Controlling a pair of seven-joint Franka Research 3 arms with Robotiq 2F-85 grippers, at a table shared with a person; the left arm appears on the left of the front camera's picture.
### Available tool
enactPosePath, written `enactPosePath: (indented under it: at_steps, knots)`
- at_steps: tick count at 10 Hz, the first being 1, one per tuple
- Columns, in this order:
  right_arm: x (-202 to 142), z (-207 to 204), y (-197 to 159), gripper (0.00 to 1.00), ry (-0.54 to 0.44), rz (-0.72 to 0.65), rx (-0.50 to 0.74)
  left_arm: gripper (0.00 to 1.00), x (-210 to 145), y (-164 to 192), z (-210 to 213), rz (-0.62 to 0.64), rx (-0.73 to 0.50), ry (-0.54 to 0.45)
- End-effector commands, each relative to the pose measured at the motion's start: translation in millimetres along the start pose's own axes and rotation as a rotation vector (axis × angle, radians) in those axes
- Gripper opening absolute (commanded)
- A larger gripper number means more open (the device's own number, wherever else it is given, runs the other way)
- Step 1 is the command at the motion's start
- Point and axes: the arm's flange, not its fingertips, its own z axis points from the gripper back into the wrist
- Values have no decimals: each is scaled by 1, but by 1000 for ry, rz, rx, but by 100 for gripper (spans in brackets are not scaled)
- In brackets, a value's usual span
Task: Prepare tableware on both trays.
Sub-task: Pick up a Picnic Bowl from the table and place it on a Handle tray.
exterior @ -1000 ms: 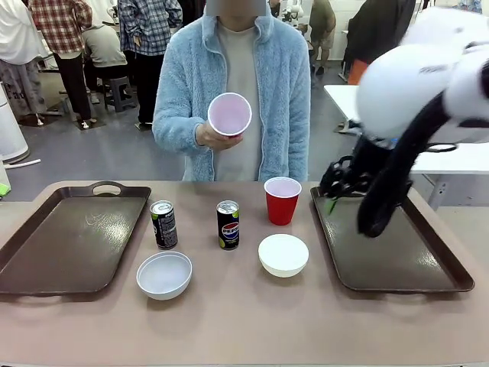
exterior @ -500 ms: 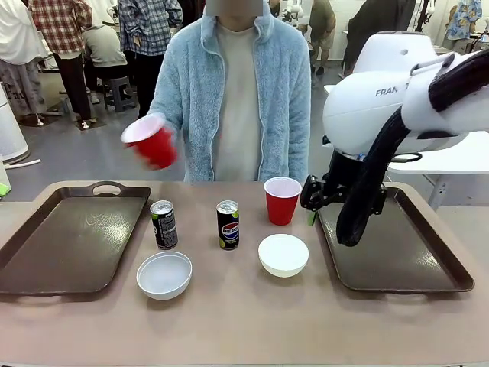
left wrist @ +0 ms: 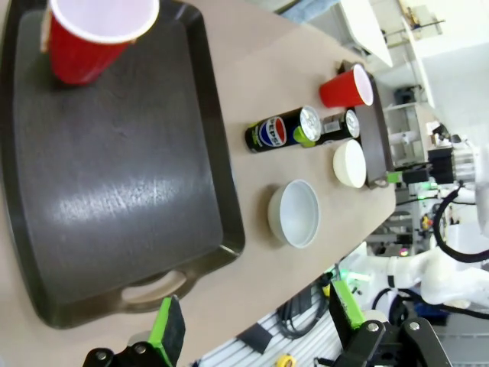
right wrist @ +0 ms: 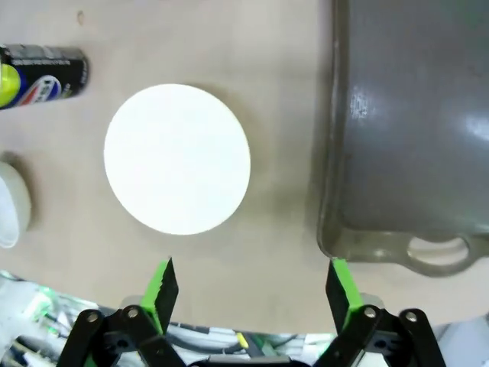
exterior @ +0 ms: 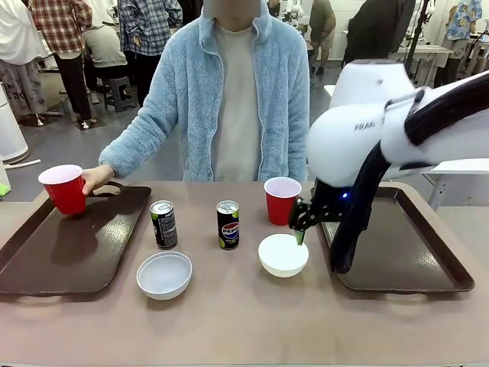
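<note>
Hovering above round white bowl (exterior: pixel 283 254) with right tool (exterior: pixel 299 232) spread wide, empty, likely for grasping; left tool (left wrist: pixel 256 312) likewise spread, empty.

The right arm (exterior: pixel 367 130) covers much of the right tray (exterior: pixel 416 256)'s left rim.

Glossy white right arm (exterior: pixel 367 130) with a black cable sleeve (exterior: pixel 357 206); black hand (right wrist: pixel 252 284) with green pads (right wrist: pixel 163 286)

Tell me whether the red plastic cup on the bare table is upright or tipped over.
Upright. The red plastic cup rests on its narrow base on the table, its white-lined open mouth facing up.
</note>
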Motion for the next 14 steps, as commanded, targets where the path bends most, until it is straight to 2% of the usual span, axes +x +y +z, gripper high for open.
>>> enactPosePath:
  at_steps: [1, 6, 9, 10, 12, 13, 14]
  knots:
    - [14, -25, 1, 100, -3, -16, -8, 100, 1, 2, 2, -16, -16, -7]
    - [31, -60, 0, 100, -32, 25, 57, 100, 1, 2, 2, -16, -16, -7]
    - [35, -70, 1, 14, -23, 37, 55, 100, 1, 2, 2, -16, -16, -7]
    - [35, -68, 0, 0, -24, 38, 53, 100, 1, 2, 2, -16, -16, -7]
    - [36, -67, 1, 0, -27, 40, 60, 100, 1, 2, 2, -16, -16, -7]
    - [35, -66, 1, 3, -28, 41, 56, 100, 1, 2, 2, -16, -16, -7]
    - [34, -64, 2, 0, -29, 41, 53, 100, 1, 2, 2, -16, -16, -7]
